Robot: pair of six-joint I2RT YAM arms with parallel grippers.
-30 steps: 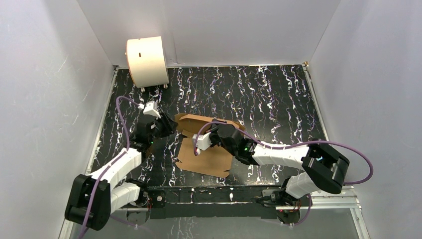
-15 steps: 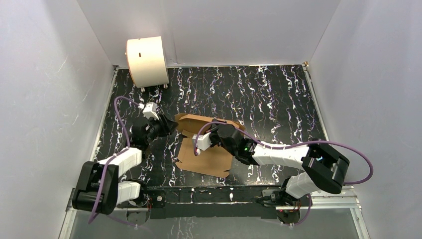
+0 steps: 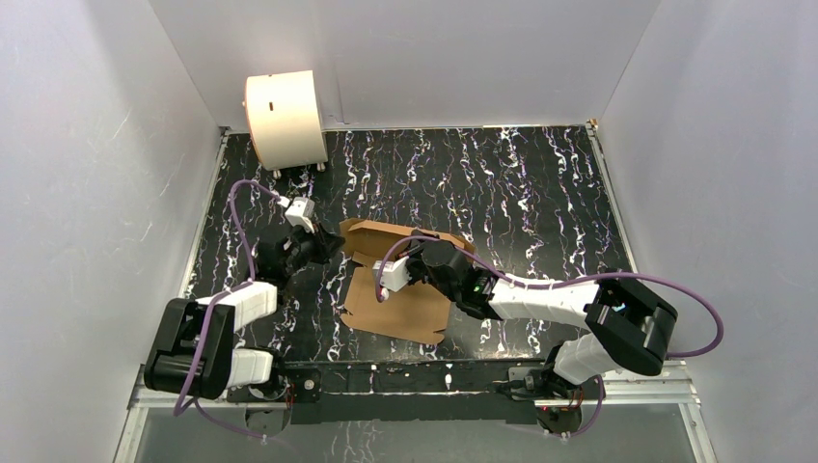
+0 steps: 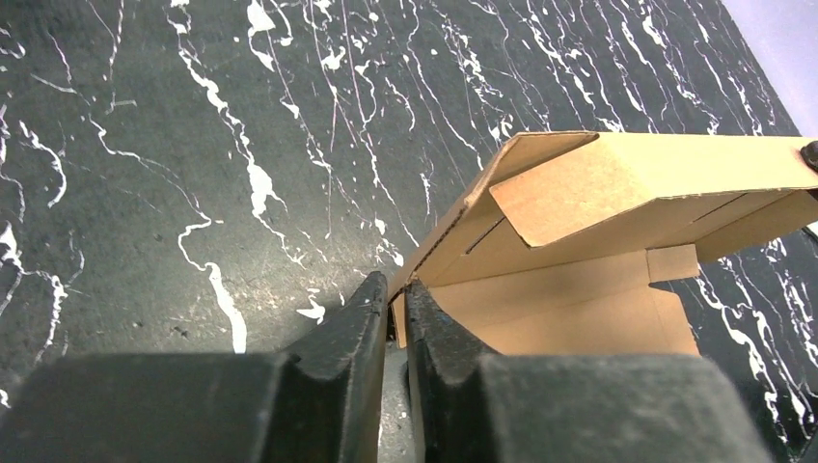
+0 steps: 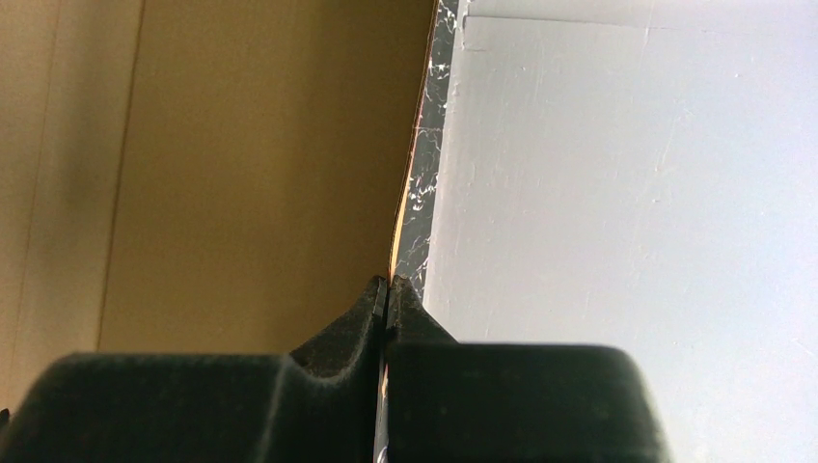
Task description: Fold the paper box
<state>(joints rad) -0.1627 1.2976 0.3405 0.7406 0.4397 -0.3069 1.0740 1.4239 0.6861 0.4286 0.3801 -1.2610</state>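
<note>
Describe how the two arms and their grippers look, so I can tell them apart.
Nearly identical: the left arm and right arm have white shells, black joints and a looping purple cable each. The left gripper and right gripper have matte black wedge-shaped fingers. Only the right arm shows a green light.

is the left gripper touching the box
Touching. The left wrist view shows the left gripper pinching the edge of the box wall, with cardboard caught between its two fingers.
</note>
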